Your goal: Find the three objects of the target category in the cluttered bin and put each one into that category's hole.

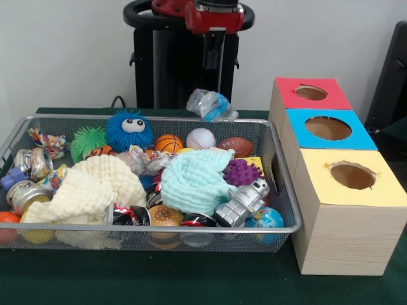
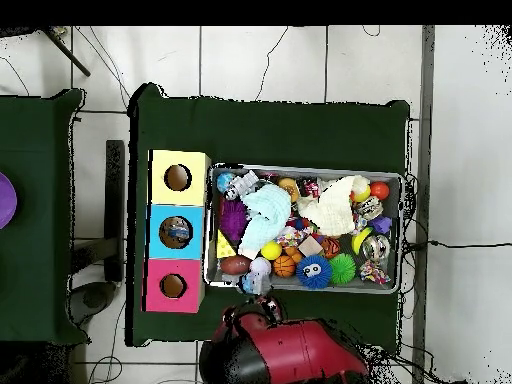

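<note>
My gripper (image 1: 213,79) hangs from the red arm head at the top and is shut on nothing, above a crumpled clear plastic bottle with blue print (image 1: 210,105). The bottle is at the far rim of the silver wire-mesh bin (image 1: 159,227). In the overhead view the bottle (image 2: 250,284) sits at the bin's edge (image 2: 305,168) nearest the robot, under the gripper (image 2: 252,298). Crumpled wrappers lie in the bin: one near the middle (image 1: 145,159) and a multicolour one at the far left (image 1: 46,141). The red-topped box's hole (image 1: 311,93) (image 2: 173,286) is to the right of the gripper in the front view.
The bin also holds two cloths (image 1: 194,181), a toy robot (image 1: 241,202), spiky balls (image 1: 129,130), sports balls and crushed cans (image 1: 28,194). The blue-topped box (image 1: 327,129) and yellow-topped box (image 1: 351,176) stand in line with the red one, right of the bin.
</note>
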